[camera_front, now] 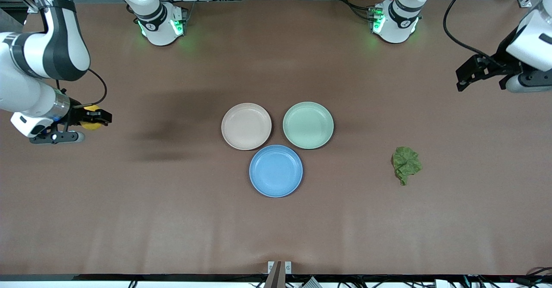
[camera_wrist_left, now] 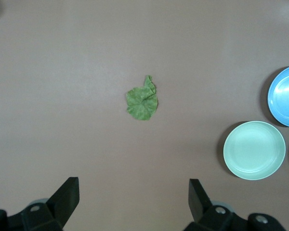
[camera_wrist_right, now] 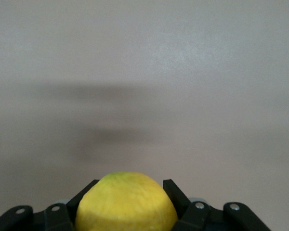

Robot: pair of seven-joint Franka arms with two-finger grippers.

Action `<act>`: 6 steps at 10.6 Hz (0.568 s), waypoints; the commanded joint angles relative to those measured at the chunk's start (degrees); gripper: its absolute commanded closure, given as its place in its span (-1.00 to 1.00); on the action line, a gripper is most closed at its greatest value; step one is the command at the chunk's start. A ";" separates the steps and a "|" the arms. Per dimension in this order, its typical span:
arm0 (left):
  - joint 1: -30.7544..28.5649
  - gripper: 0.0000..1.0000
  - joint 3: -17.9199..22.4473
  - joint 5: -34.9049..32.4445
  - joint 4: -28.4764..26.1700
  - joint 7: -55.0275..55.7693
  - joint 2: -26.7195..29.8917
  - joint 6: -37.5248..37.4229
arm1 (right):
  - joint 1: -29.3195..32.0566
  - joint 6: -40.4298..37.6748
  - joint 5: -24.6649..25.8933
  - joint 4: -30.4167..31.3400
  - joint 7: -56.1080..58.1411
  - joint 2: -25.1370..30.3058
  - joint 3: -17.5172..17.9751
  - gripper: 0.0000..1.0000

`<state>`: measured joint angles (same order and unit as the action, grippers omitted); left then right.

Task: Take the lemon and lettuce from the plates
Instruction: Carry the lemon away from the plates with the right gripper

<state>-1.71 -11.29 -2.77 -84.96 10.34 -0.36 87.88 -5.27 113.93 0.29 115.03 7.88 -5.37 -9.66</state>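
Yellow lemon (camera_front: 90,123) sits clamped in the jaws of the right gripper (camera_front: 95,118), up over the bare desk (camera_front: 172,219) toward the right arm's end. Both plates, the beige plate (camera_front: 246,126) and the mint plate (camera_front: 308,125), are empty, so the picking looks done. Lettuce (camera_front: 406,163) lies on the desk toward the left arm's end, apart from the plates; the left gripper (camera_wrist_left: 134,197) hangs over that end, jaws wide apart and empty. Only setting the lemon down seems left. A blue plate (camera_front: 276,170) sits nearer the front camera. Brown matte cloth covers the desk; equipment racks line the edge where the arm bases stand.
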 commanded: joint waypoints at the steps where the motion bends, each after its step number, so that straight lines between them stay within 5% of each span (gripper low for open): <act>1: -0.49 -1.00 -0.31 1.63 -1.17 -0.86 1.68 -1.13 | 1.14 6.90 0.85 6.41 0.64 1.33 0.78 -0.13; 6: -0.22 -1.00 -0.40 4.88 -1.00 -0.85 0.72 -2.10 | 1.13 19.57 0.85 15.74 0.64 0.72 0.78 -0.13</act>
<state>-1.59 -11.63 -0.83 -85.69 10.34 0.24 86.51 -5.13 129.78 0.30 127.01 8.01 -5.42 -9.62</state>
